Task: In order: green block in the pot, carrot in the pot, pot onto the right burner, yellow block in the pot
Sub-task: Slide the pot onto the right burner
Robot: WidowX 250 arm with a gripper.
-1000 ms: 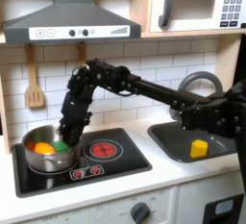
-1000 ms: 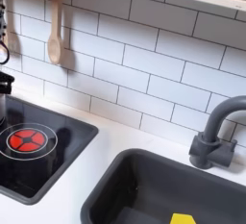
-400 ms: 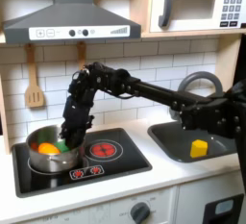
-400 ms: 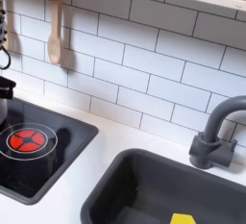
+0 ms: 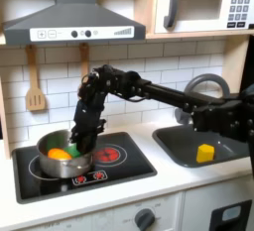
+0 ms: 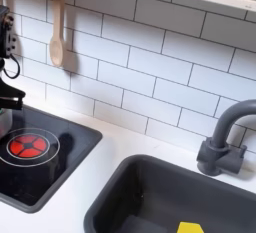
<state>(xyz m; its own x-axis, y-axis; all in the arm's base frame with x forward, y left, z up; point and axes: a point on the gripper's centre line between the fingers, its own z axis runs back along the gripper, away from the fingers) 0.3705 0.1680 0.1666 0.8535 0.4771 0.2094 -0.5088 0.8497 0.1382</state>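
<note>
A: Since a second earlier, the pot point(image 5: 65, 157) had shifted toward the first exterior view's right, still partly over the left ring, its rim near the right burner point(image 5: 107, 155). Carrot point(image 5: 59, 154) and green block point(image 5: 74, 150) rode inside.

B: Tool point(image 5: 83, 146)?

A: Down at the pot's rim; could not tell its opening. Slide looked partway done.

B: Yellow block point(image 5: 205, 153)?

A: Lay in the sink point(image 5: 179, 146), untouched. Burner red ring showed uncovered in the second exterior view.
</note>
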